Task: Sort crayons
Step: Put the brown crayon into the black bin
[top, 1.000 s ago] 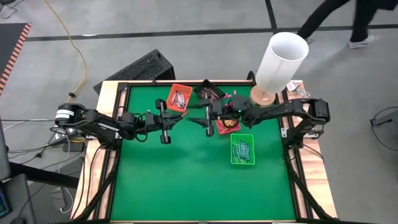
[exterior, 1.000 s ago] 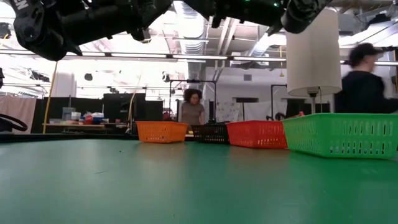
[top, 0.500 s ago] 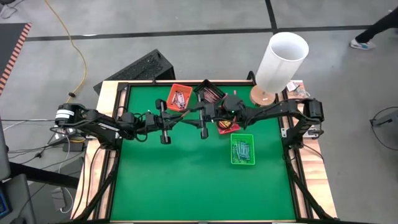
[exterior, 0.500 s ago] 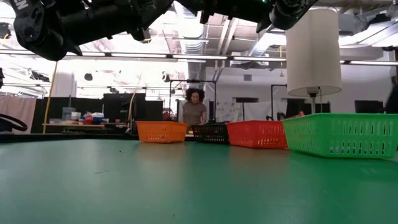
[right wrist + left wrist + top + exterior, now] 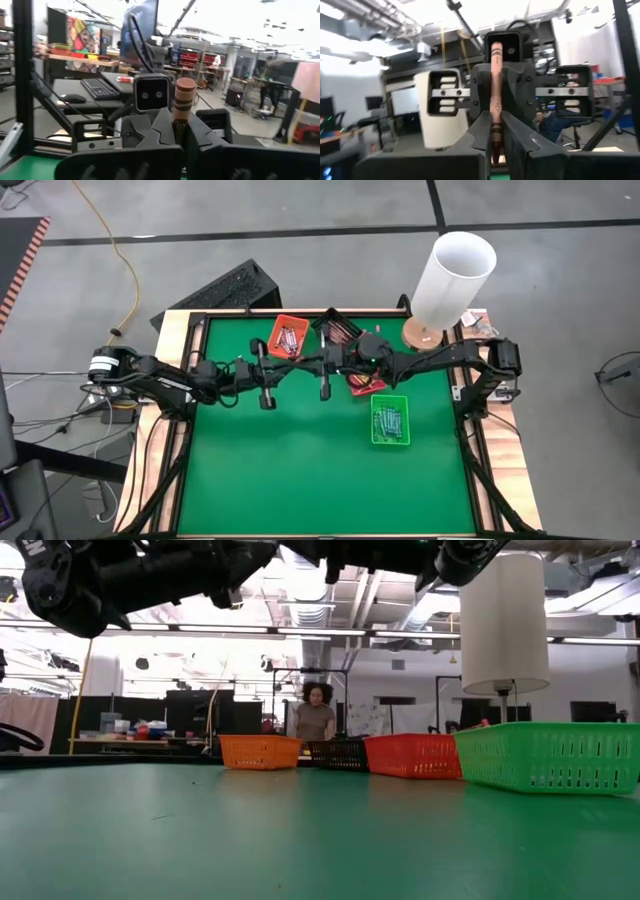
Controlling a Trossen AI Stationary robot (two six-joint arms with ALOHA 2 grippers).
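change: right gripper [image 5: 324, 376] has just clamped shut on the crayon [image 5: 495, 107] that the left gripper [image 5: 268, 376] also pinches, upper middle of the high view.
meaning: handover half done; left must let go.
trays [image 5: 390, 420]: below, untouched.

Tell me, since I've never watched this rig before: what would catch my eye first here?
The two arms meet in mid-air above the table's far half, the left claw and the right claw pinching the same brown-red crayon from opposite ends. Behind them stand the orange tray, dark tray and red tray; the green tray lies nearer, a tall white cylinder at the far right corner.
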